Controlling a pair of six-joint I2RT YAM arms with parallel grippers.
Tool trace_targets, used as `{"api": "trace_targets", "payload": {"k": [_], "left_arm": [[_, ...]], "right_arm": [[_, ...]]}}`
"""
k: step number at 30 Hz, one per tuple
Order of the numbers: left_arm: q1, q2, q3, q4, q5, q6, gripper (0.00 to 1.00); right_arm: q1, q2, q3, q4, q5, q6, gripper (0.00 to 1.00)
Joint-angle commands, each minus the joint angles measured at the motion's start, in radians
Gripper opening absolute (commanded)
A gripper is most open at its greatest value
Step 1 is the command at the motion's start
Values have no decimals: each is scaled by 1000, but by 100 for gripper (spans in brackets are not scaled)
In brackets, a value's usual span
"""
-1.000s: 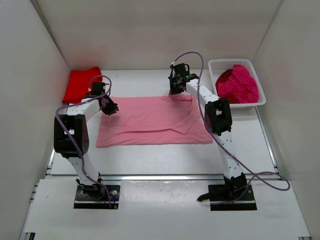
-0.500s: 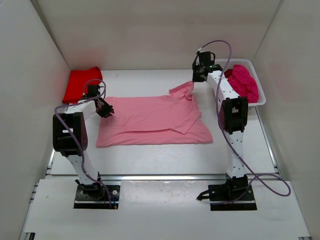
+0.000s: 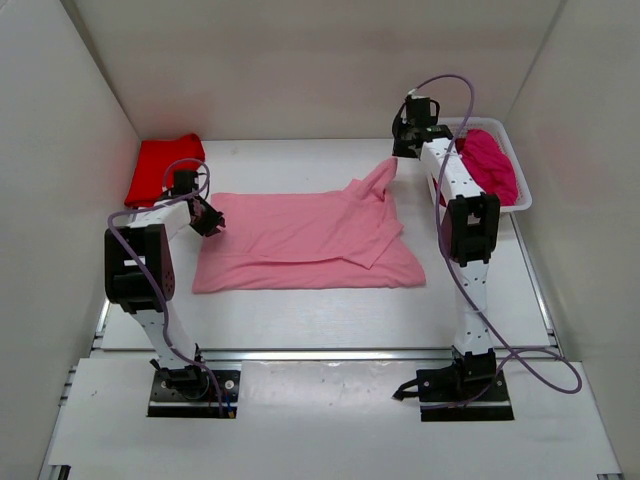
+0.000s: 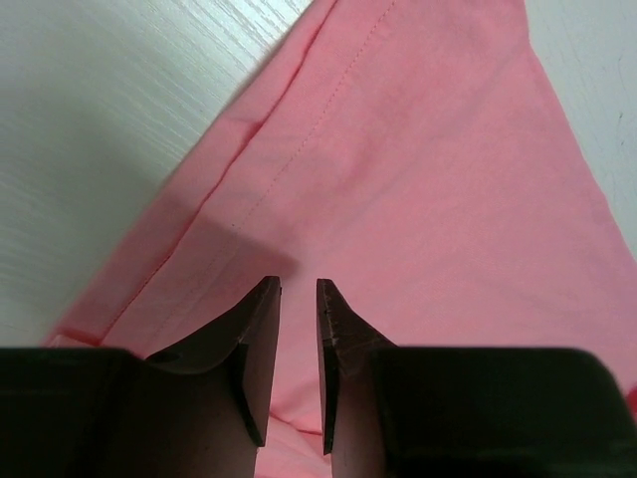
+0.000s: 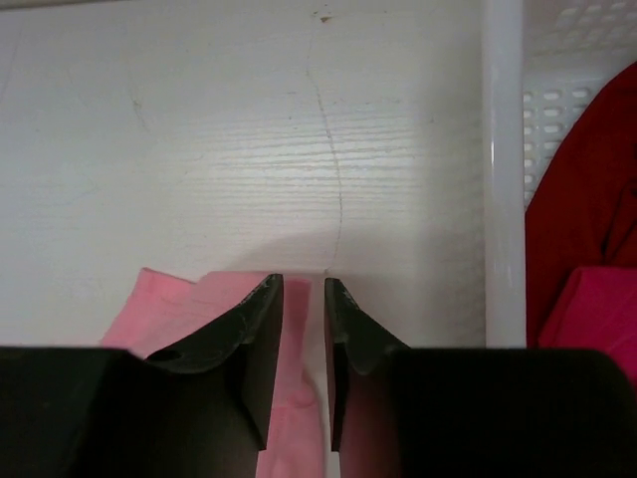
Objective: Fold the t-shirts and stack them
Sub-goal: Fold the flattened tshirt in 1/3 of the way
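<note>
While your right claw (image 3: 398, 159) is letting go of a raised corner of the light pink tee (image 3: 300, 240) beside the basket (image 3: 462, 122), your left claw (image 4: 299, 285) sits nearly closed at its edge, grip unclear.

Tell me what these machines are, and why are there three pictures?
They are two robot arms bolted to a white table. One picture looks down from above; the other two come from a camera on each wrist, so the black fingers show close up. A pink shirt lies spread out, a red shirt sits at the back left, and a basket holds dark pink ones. The right gripper is letting go of a raised corner of the pink shirt. The left gripper is at the far left corner; whether it pinches, I cannot tell.
</note>
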State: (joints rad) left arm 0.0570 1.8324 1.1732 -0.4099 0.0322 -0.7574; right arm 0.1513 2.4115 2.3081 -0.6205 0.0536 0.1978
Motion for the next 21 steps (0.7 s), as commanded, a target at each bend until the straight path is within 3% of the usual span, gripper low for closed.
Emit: {"api": "trace_targets", "payload": {"k": [1, 2, 4, 6, 7, 11, 14, 16, 17, 18, 19, 21], "left_arm": [[0, -33, 23, 13, -15, -5, 33], [-8, -35, 31, 14, -15, -8, 33], [-25, -32, 57, 8, -14, -11, 34], [-43, -30, 88, 11, -21, -13, 35], [-46, -24, 114, 13, -21, -7, 37], [-83, 42, 216, -7, -6, -8, 40], [-79, 82, 279, -3, -9, 1, 44], [-77, 116, 337, -21, -25, 18, 46], [-78, 143, 379, -42, -31, 41, 48], [-82, 177, 420, -78, -67, 61, 47], [-82, 182, 427, -86, -72, 67, 47], [-80, 137, 357, -58, -42, 50, 47]], "right_arm": [[-2, -5, 39, 30, 34, 12, 24], [-12, -3, 37, 36, 20, 20, 40], [-21, -9, 46, 33, -14, 32, 50], [-16, -34, 39, 15, -15, 14, 52], [-13, -46, 28, 1, -11, 5, 50], [43, -136, -44, -41, -3, -26, 17], [94, -179, -102, -107, -18, -23, 0], [125, -199, -137, -128, -24, -26, 0], [143, -215, -172, -101, -8, -35, 4], [157, -206, -176, -81, -20, -47, 16], [153, -190, -170, -52, -32, -51, 21], [134, -114, -106, -53, -131, -2, 27]]}}
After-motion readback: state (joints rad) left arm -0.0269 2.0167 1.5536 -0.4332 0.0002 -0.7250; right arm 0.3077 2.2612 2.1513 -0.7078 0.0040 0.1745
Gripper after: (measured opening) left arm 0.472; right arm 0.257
